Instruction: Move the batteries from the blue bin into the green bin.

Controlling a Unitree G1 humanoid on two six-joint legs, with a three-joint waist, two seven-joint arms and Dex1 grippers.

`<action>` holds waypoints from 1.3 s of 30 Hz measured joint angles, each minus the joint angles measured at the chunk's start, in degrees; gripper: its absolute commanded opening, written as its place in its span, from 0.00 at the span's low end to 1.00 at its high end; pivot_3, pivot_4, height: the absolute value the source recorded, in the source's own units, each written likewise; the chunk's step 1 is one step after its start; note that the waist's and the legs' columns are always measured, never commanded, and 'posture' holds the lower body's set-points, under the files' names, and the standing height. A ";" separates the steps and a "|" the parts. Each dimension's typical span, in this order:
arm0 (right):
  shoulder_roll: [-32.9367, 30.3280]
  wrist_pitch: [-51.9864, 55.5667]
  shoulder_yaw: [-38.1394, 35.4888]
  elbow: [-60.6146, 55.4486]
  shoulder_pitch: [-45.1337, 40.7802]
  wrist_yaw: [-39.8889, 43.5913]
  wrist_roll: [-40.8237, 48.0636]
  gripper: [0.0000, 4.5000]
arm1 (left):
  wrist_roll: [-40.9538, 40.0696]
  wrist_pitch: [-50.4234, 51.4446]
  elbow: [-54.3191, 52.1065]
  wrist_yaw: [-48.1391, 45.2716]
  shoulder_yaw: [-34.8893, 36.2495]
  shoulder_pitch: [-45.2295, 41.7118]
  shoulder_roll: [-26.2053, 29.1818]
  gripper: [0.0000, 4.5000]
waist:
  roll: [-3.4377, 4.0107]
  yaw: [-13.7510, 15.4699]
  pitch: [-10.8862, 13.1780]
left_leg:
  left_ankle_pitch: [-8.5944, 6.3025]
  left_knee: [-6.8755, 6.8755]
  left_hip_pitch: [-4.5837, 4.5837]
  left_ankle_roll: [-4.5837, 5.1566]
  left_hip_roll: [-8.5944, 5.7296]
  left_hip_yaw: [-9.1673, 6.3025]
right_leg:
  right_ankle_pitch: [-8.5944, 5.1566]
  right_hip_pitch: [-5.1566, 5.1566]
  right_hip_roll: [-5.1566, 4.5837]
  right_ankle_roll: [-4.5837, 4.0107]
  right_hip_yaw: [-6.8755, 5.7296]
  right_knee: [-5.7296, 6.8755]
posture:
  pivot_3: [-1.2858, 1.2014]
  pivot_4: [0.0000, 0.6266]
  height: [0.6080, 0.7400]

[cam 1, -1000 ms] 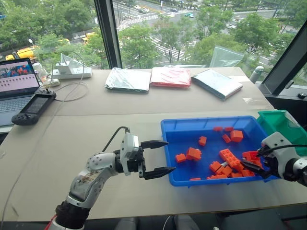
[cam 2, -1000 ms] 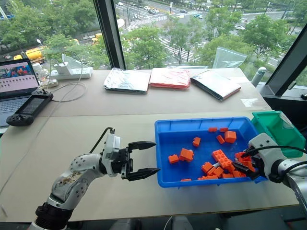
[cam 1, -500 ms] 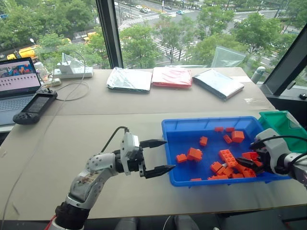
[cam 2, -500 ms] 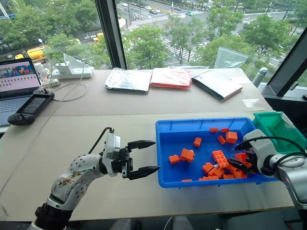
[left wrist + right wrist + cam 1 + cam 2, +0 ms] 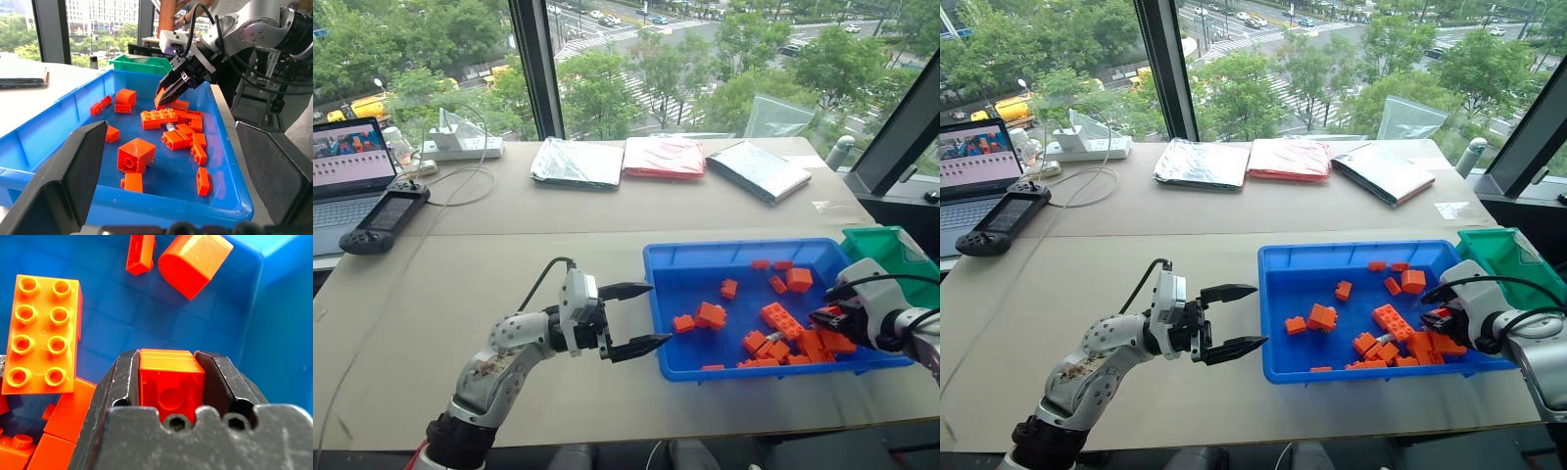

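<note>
Battery (image 5: 169,127): silvery cylinder among orange bricks (image 5: 159,117) near middle of blue bin (image 5: 661,294), partly buried; visible in left wrist view. Right gripper (image 5: 165,97) above that pile, fingers (image 5: 122,377) clamped on small red-orange brick (image 5: 171,382); right wrist view confirms the grip. Left gripper (image 5: 639,315) spread wide, empty, off bin's left wall. Green bin (image 5: 891,250) at tabletop's right edge, touching blue bin.

tabletop (image 5: 509,255): beige, set against the windows
blue bin (image 5: 671,294): at 4 o'clock, green bin (image 5: 891,250) just beside it at 3 o'clock
11 o'clock: laptop (image 5: 347,171), black handheld console (image 5: 384,217), white power strip (image 5: 460,147)
12 o'clock: silver pouch (image 5: 576,162), red pouch (image 5: 663,157), second silver pouch (image 5: 759,171)
</note>
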 measured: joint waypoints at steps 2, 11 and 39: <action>0.03 -0.22 -0.98 0.22 -3.53 -0.31 0.03 0.33 | 0.07 0.00 -0.05 0.03 -0.02 -0.01 0.02 1.00 | 0.01 -0.12 0.00 | 0.00 0.00 0.02 0.00 0.00 -0.02 | 0.00 -0.01 0.01 0.00 0.03 0.02 | 0.52 0.24 1.00; 4.47 -4.74 3.09 7.96 -11.79 -4.23 -4.14 0.60 | 0.95 0.00 -0.11 0.21 -0.17 0.11 0.15 1.00 | 0.01 0.19 0.00 | -0.01 0.00 -0.08 0.01 -0.03 0.05 | 0.00 -0.04 -0.07 0.00 0.00 -0.04 | 0.52 0.24 1.00; -6.56 5.70 -1.19 -3.70 2.84 9.28 1.70 0.99 | 1.17 -0.04 -0.41 1.61 -0.28 1.10 -0.91 1.00 | 0.13 0.05 -0.01 | -0.03 0.00 0.01 0.06 0.00 0.01 | 0.00 0.01 -0.02 0.01 0.03 -0.02 | 0.52 0.24 1.00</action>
